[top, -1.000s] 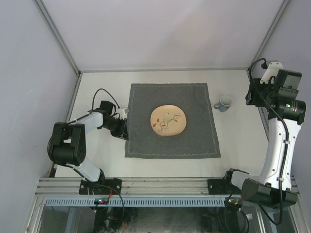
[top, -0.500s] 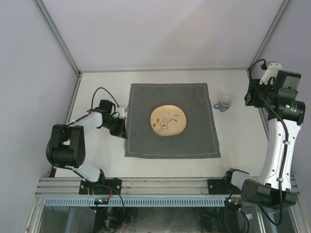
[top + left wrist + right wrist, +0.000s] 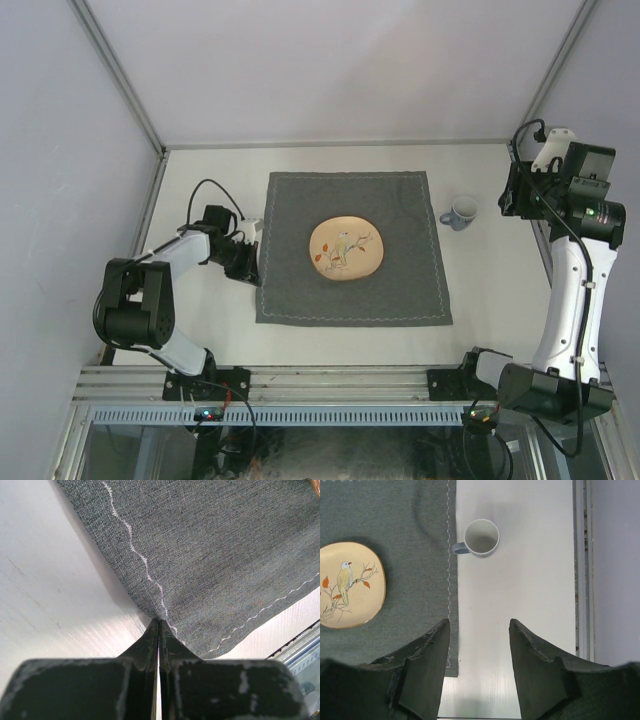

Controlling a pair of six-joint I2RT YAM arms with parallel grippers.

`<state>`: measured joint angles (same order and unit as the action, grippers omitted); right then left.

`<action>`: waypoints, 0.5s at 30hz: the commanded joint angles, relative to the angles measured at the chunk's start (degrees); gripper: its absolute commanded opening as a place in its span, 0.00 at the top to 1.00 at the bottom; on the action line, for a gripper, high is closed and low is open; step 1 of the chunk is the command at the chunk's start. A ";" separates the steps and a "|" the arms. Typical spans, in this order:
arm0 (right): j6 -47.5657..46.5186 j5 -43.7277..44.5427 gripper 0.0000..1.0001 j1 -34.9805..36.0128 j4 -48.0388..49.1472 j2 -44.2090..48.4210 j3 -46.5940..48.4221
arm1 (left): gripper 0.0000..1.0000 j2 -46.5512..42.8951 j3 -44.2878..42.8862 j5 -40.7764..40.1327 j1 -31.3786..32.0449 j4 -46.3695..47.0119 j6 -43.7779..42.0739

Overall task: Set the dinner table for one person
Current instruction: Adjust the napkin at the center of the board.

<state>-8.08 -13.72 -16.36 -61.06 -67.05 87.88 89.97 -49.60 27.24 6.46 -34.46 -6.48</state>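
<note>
The dinner table [image 3: 490, 300] is a large off-white surface. A square dark grey stitched cloth [image 3: 300, 290] lies on its middle, with a tan plate [image 3: 345, 249] painted with a bird at the cloth's centre. A pale blue mug [image 3: 461, 212] stands upright on the table just right of the cloth. My left gripper [image 3: 252, 262] lies low at the cloth's left edge, shut on it. In the left wrist view the cloth [image 3: 210, 555] puckers where the gripper [image 3: 159, 622] pinches it. My right gripper [image 3: 480, 622] hangs open, high above the table [image 3: 520, 590], holding nothing, with the mug [image 3: 481, 538] and plate [image 3: 347, 585] below.
Metal rails [image 3: 150, 200] edge the table left and right, and grey walls close in behind. The right arm's upper part [image 3: 585, 215] stands over the right rail. Both arm bases sit on the near frame [image 3: 330, 385].
The left gripper has closed on the cloth's left edge, and that edge has shifted very slightly left. The right arm has drifted slightly, jaws unchanged.
</note>
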 commanded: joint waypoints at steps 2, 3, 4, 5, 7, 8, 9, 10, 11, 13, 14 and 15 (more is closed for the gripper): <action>0.99 -0.62 0.49 0.01 2.43 -0.32 0.90 | 1.00 -1.71 -1.25 -0.04 -0.46 0.00 -2.21; 1.00 -0.73 0.49 0.03 2.43 -0.39 0.94 | 1.00 -1.75 -0.86 -0.08 -0.61 0.00 -2.45; 0.96 -0.80 0.49 0.02 2.43 -0.44 0.90 | 1.00 -1.82 -0.69 -0.16 -0.78 -0.02 -2.69; 1.01 -0.83 0.49 0.06 2.43 -0.50 0.94 | 1.00 -1.88 -0.47 -0.25 -0.94 -0.05 -2.88; 0.97 -0.96 0.49 0.07 2.43 -0.68 0.91 | 1.00 -1.90 -0.21 -0.27 -1.42 -0.08 -3.16; 1.08 -1.07 0.49 0.10 2.43 -0.76 0.90 | 1.00 -1.90 -0.17 -0.26 -1.73 -0.01 -3.18; 1.14 -1.15 0.49 0.10 2.43 -0.92 0.89 | 1.00 -1.81 -0.11 -0.26 -1.98 0.00 -3.19; 1.13 -1.24 0.49 0.10 2.43 -0.96 0.94 | 1.00 -1.77 -0.16 -0.28 -2.26 0.00 -3.32; 1.13 -1.34 0.49 0.16 2.36 -1.06 0.90 | 1.00 -1.74 -0.17 -0.34 -2.56 0.00 -3.40; 1.16 -1.25 0.49 0.23 2.55 -1.14 0.69 | 0.99 -1.52 -0.37 -0.44 -2.85 -0.06 -3.44; 1.15 -1.35 0.49 0.27 2.67 -1.22 0.45 | 0.93 -1.35 -0.60 -0.37 -2.84 -0.23 -3.20; 1.15 -1.33 0.49 0.40 2.63 -1.48 0.42 | 0.82 -1.29 -0.75 0.12 -2.90 -0.37 -2.91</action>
<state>-7.88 -14.31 -16.36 -61.04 -68.27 87.88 89.97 -49.60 27.18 4.27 -34.46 -8.23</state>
